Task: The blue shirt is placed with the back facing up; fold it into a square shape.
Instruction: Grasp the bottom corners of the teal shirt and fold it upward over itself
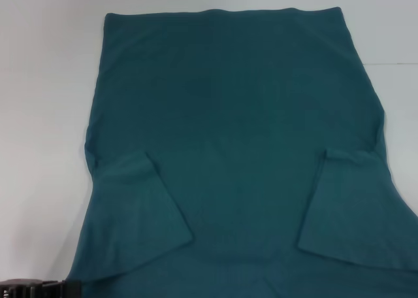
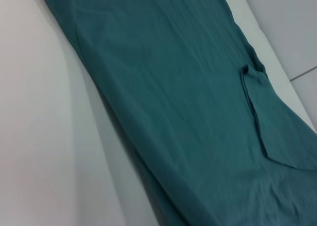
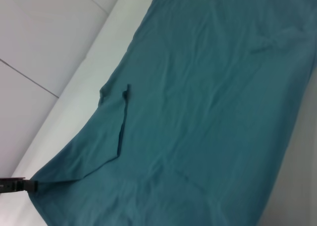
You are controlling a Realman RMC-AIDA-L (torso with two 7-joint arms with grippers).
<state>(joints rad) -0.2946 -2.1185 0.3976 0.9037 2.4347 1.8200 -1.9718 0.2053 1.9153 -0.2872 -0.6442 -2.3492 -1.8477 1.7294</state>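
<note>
While lying flat, the blue shirt (image 1: 235, 128) is showing its plain side, sleeves folded inward;
one gripper's fingers are showing, nearly shut; the other's are not, and their spread cannot be told.

**Three cameras over one spread garment**

The head view looks forward and down from above, taking in almost the whole blue shirt (image 1: 235, 128) on the white tabletop (image 1: 39, 115). The left wrist view looks obliquely along the shirt (image 2: 178, 102) from close by, the right wrist view (image 3: 213, 97) likewise from the opposite side. All three share the shirt's plain middle and a folded-in sleeve (image 1: 353, 206).
</note>
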